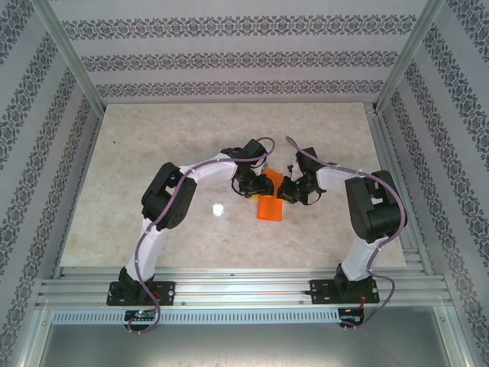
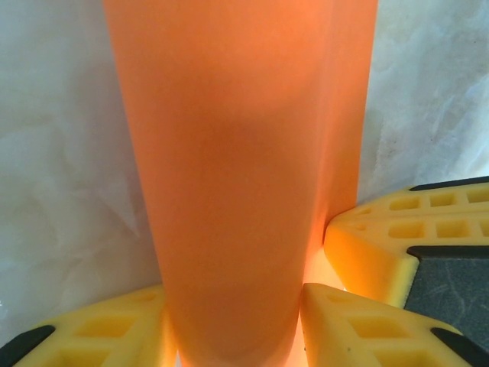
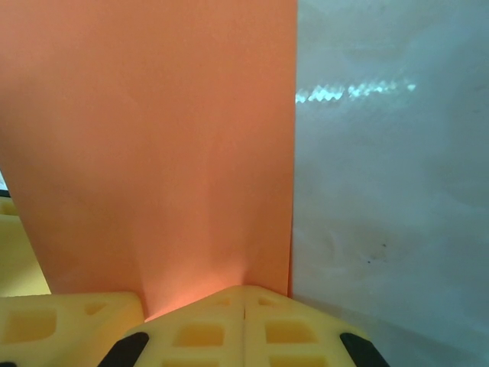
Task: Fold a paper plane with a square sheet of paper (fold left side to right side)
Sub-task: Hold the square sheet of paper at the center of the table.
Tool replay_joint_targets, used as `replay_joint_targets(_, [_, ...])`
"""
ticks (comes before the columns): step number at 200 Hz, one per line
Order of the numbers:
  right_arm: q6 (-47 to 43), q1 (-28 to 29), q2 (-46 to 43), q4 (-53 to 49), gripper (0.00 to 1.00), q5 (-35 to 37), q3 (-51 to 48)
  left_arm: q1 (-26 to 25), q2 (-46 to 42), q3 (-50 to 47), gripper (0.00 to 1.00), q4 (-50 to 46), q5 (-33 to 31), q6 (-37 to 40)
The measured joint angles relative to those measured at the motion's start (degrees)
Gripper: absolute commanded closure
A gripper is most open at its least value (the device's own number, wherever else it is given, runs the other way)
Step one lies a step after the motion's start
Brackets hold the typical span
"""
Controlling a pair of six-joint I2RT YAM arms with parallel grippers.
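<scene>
Sheet: square sheet of paper point(image 1: 269, 206), on counter point(image 1: 153, 145), doubled over into a narrow strip; long axis runs away from the arm bases.
L hand point(image 1: 250, 183): at sheet's left side, about midway along its length; jaws approx. half open, sheet's rounded fold between them, touching both fingers point(image 2: 367, 329).
R hand point(image 1: 293, 191): at sheet's right edge; jaws fully closed, pinching that edge.
Key relation: hands on opposite sides of sheet, both in contact.
Next (est.): flatten the fold along the long axis.

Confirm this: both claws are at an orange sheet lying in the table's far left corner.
Wrong on place. The top external view shows the orange sheet near the table's middle, with the left claw and right claw both at it.
</scene>
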Motion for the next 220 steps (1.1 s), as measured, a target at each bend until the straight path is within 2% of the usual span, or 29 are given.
replay_joint_targets(98, [-0.6, 0.0, 0.5, -0.9, 0.94, 0.0, 0.7, 0.6, -2.9, -0.1, 0.49, -1.6, -2.4, 1.4])
replay_joint_targets(130, [-0.7, 0.0, 0.6, -1.2, 0.94, 0.0, 0.8, 1.6, -7.2, -0.1, 0.64, -2.0, -2.7, 2.1])
replay_joint_targets(146, [-0.7, 0.0, 0.6, -1.2, 0.94, 0.0, 0.9, 1.8, -8.3, -0.2, 0.69, -0.8, -0.7, 1.8])
replay_joint_targets(220, [-0.7, 0.0, 0.7, -1.6, 0.94, 0.0, 1.1, 1.8, -5.0, -1.6, 0.72, 6.8, 7.5, -0.5])
